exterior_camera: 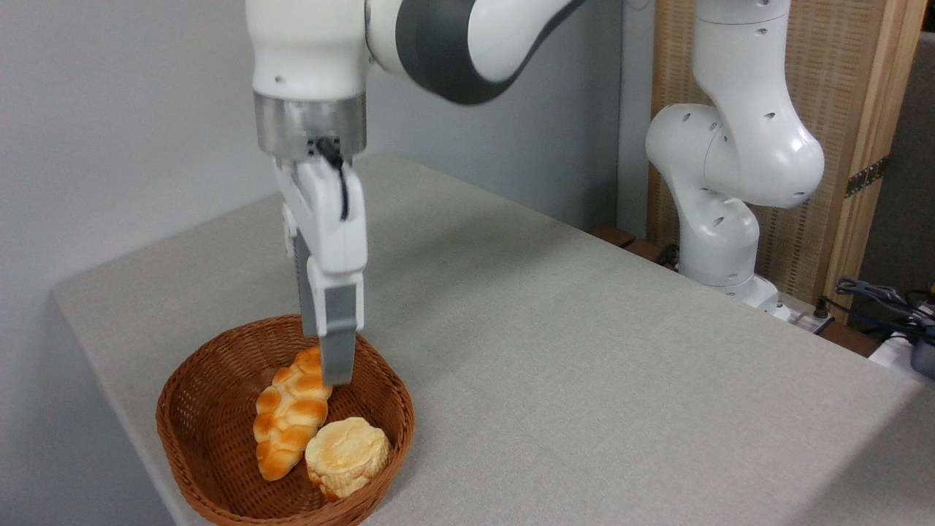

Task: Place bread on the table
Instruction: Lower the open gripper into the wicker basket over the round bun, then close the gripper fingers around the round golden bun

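Bread [347,454], your small pale bun, sits in the near right part of the basket [191,398] at the near left of the worktop [584,351], touching the braided loaf [291,413] to its left. Nothing has been lifted out yet. Your tool [336,369] hangs low over the far end of the loaf, seen edge-on, and it is open. Grasping, lifting and placing are all left to do.

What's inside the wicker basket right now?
The basket holds the braided loaf and the round bun. The fingers cover the loaf's far end.
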You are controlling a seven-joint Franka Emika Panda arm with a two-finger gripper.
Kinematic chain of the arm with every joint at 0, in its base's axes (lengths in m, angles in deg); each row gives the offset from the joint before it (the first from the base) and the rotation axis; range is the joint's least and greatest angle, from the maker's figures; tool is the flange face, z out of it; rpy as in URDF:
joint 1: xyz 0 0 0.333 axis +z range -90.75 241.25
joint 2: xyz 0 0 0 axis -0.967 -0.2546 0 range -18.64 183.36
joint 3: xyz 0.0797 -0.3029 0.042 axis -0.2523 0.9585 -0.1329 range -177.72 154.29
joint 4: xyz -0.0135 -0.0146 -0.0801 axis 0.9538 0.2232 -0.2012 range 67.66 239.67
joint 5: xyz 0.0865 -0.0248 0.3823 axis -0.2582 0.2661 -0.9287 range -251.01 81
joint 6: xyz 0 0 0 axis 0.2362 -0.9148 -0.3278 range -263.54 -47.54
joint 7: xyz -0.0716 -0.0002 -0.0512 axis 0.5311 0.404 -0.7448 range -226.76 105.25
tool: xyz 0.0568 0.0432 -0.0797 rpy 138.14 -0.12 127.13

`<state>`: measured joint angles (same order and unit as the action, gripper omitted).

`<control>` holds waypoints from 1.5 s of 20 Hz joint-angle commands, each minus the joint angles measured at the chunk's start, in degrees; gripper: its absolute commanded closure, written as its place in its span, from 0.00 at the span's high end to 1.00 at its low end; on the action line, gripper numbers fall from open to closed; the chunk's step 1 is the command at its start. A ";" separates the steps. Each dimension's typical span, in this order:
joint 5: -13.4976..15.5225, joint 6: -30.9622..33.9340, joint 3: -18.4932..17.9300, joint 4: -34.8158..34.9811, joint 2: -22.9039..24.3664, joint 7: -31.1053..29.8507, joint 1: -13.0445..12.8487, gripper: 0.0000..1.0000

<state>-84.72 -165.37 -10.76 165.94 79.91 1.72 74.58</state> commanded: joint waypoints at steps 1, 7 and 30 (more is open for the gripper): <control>-3.09 -1.21 -0.25 1.08 -0.09 13.07 -0.30 1.00; -7.56 -3.31 0.54 1.96 -3.25 22.25 -0.30 1.00; -11.62 -8.24 1.78 4.07 -8.27 24.71 -0.12 0.92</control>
<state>-95.42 -172.05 -9.10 168.69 71.14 25.33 74.16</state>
